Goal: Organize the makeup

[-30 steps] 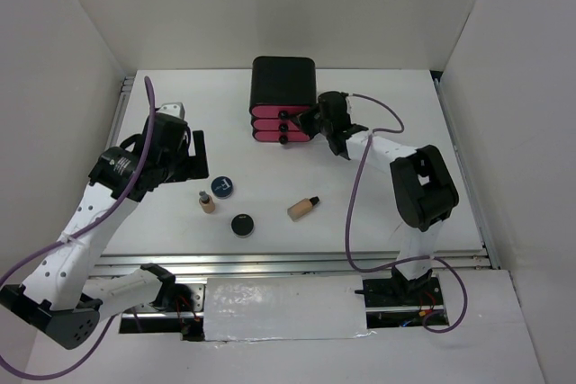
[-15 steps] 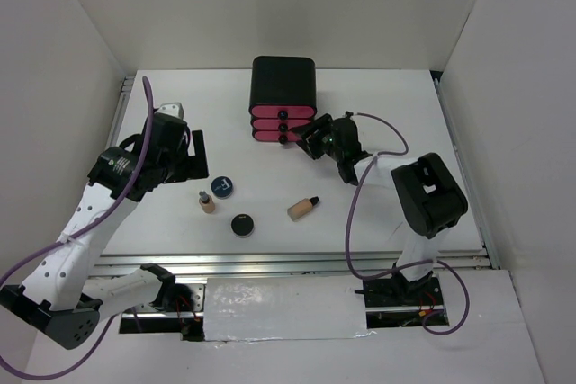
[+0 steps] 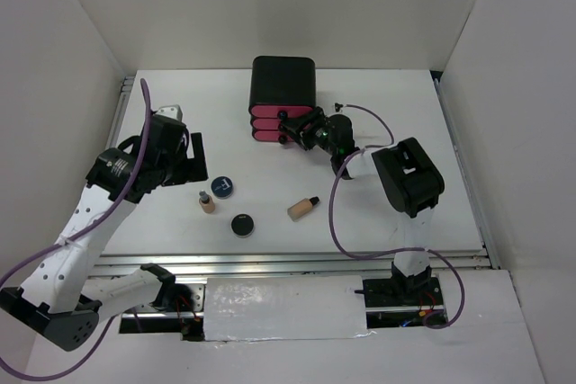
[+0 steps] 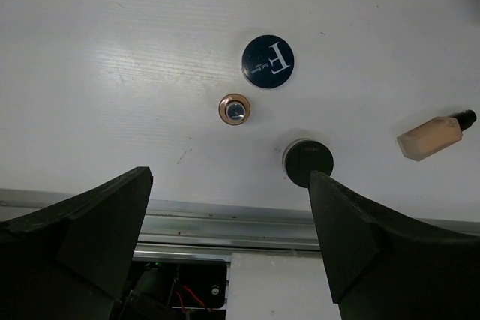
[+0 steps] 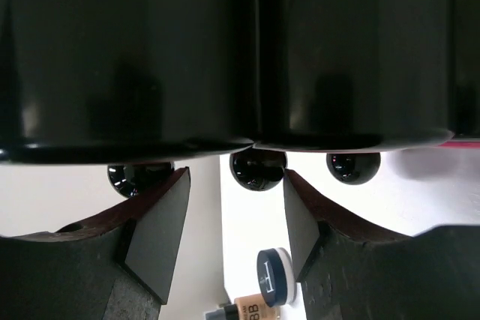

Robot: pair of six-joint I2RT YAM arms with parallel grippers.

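A blue-lidded compact (image 3: 222,187), an upright beige bottle (image 3: 207,201), a black compact (image 3: 241,224) and a beige bottle lying on its side (image 3: 304,208) sit on the white table. All four show in the left wrist view: blue compact (image 4: 268,61), upright bottle (image 4: 235,109), black compact (image 4: 307,162), lying bottle (image 4: 431,136). My left gripper (image 3: 184,157) is open and empty, high above them at the left. My right gripper (image 5: 236,215) is open, its tips either side of the middle drawer knob (image 5: 257,168). No sachets are in view.
The black box with three pink drawers (image 3: 283,101) stands at the back centre, drawers shut, its three black knobs facing my right gripper (image 3: 301,128). A metal rail (image 3: 297,263) runs along the table's near edge. White walls enclose the sides.
My right gripper turned, opened and moved down a little beside the drawer knobs. The left arm has barely moved. The makeup items have not moved.
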